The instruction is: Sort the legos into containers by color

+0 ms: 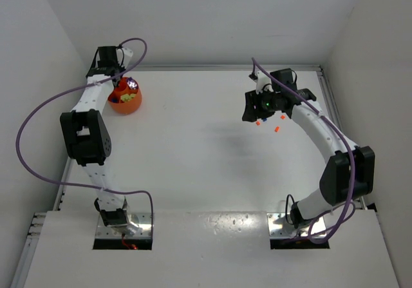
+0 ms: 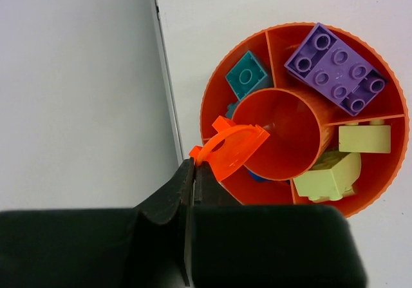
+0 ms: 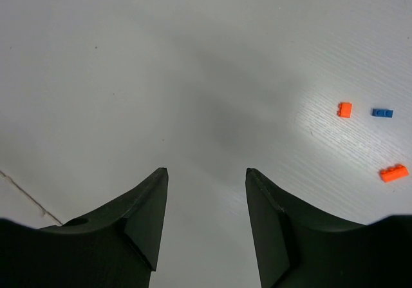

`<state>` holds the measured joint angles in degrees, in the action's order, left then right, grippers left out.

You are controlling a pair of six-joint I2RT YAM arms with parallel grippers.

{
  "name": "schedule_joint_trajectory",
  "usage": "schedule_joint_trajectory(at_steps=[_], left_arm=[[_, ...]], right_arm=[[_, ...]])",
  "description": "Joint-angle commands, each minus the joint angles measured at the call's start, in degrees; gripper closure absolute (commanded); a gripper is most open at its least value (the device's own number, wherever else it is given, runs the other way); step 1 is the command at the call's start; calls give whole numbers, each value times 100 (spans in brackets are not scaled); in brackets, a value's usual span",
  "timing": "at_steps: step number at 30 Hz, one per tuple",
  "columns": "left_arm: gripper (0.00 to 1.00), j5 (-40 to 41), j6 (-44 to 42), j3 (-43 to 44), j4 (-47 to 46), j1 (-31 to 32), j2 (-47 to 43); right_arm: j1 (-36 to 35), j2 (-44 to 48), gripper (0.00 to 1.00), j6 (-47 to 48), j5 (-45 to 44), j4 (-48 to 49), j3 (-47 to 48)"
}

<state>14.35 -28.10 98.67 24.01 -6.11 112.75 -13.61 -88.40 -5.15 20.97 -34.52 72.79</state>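
The right gripper [image 3: 206, 172] is hovering over the bare surface [image 3: 193, 56] with its jaws parted and nothing between them. Three loose legos are lying ahead of it and off to the right side of its wrist view: a small orange brick [image 3: 345, 109], a blue brick [image 3: 382, 113] just beside it, and a longer orange brick [image 3: 394, 172] nearer the gripper. The longer one's long axis is running at a slight slant across that view. None of them is sitting in line with the gap between the fingers, so the next reach is likely calling for a shift toward that side.

The orange bowl [image 2: 375, 190] is standing at the far left corner, well apart from these bricks, directly under the left gripper [image 2: 193, 169]. Its compartments are holding a purple brick [image 2: 335, 69], a teal brick [image 2: 248, 75] and yellow-green bricks [image 2: 335, 172]. The left gripper is clenched, with a thin orange tab [image 2: 228, 149] touching its tips; whether it is pinching the tab cannot be told.

The right arm is much the nearer to the loose bricks.
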Motion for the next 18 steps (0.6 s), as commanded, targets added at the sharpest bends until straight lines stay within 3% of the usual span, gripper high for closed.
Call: schedule_joint_trajectory(at_steps=[1, 8, 10, 11, 18], left_arm=[[95, 6, -47, 187, -28, -48, 115], [80, -195, 15, 390, 192, -48, 291], [71, -274, 76, 390, 244, -48, 292], [60, -344, 76, 390, 245, -48, 292], [57, -915, 637, 390, 183, -214, -33]], right_arm=[[25, -11, 48, 40, -49, 86, 253], [25, -11, 48, 40, -49, 86, 253], [25, -11, 48, 40, -49, 86, 253], [25, -11, 48, 40, -49, 86, 253], [25, -11, 48, 92, -154, 86, 201]])
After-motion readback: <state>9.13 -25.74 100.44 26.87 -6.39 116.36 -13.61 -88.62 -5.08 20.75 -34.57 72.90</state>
